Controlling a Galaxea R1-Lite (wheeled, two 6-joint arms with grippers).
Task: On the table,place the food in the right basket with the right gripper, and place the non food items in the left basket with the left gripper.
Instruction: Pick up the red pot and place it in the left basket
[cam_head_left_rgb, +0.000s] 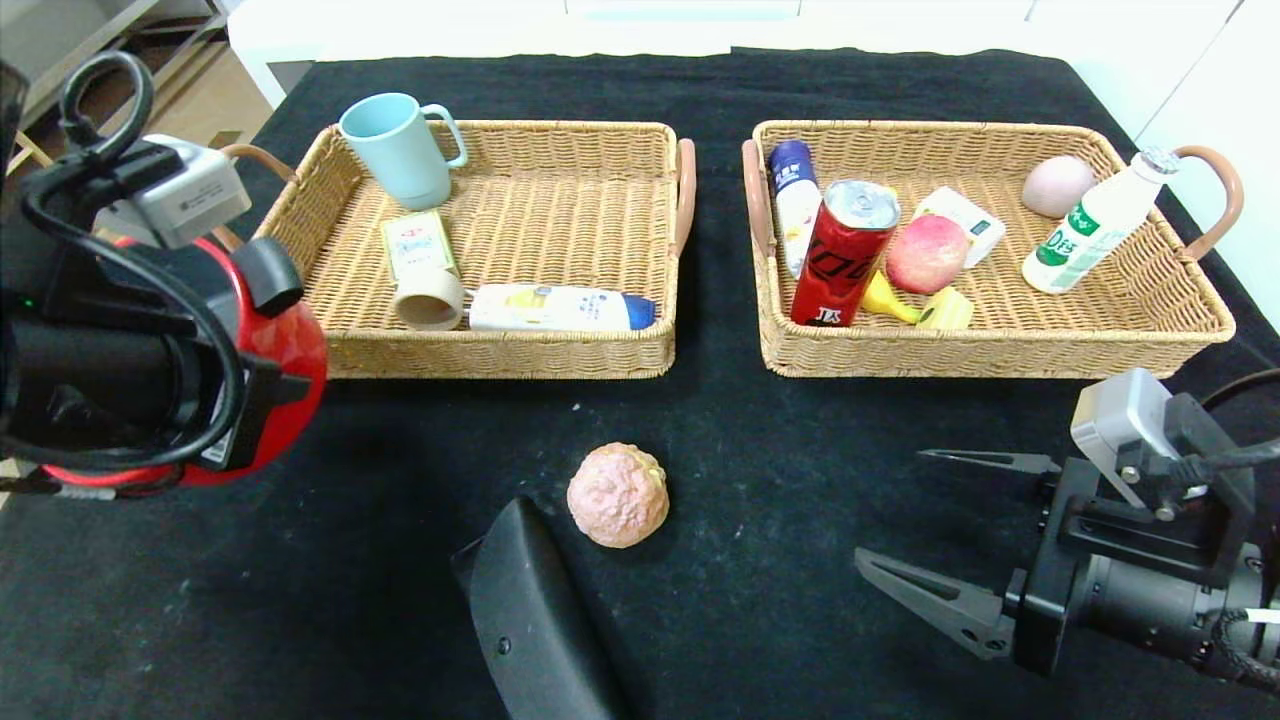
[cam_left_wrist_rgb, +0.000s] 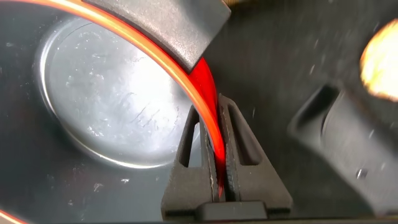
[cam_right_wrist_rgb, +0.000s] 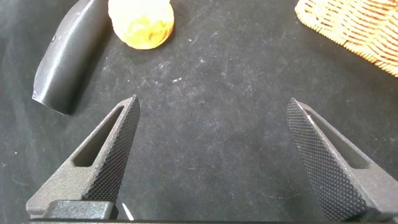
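Note:
My left gripper (cam_left_wrist_rgb: 210, 115) is shut on the rim of a red kettle-like pot (cam_head_left_rgb: 292, 352), held above the table's left side, in front of the left basket (cam_head_left_rgb: 500, 358). The left wrist view shows the pot's red rim (cam_left_wrist_rgb: 202, 81) between the fingers and its steel inside (cam_left_wrist_rgb: 106, 93). A pink-orange bumpy food ball (cam_head_left_rgb: 618, 494) lies on the black cloth at front centre; it also shows in the right wrist view (cam_right_wrist_rgb: 142, 22). My right gripper (cam_head_left_rgb: 892, 505) is open and empty, low over the cloth to the right of the ball, in front of the right basket (cam_head_left_rgb: 1000, 358).
A black oblong object (cam_head_left_rgb: 530, 620) lies just left of the ball. The left basket holds a teal mug (cam_head_left_rgb: 398, 148), a green box, a tape roll and a tube. The right basket holds a red can (cam_head_left_rgb: 843, 255), an apple, a bottle (cam_head_left_rgb: 1095, 222) and several other foods.

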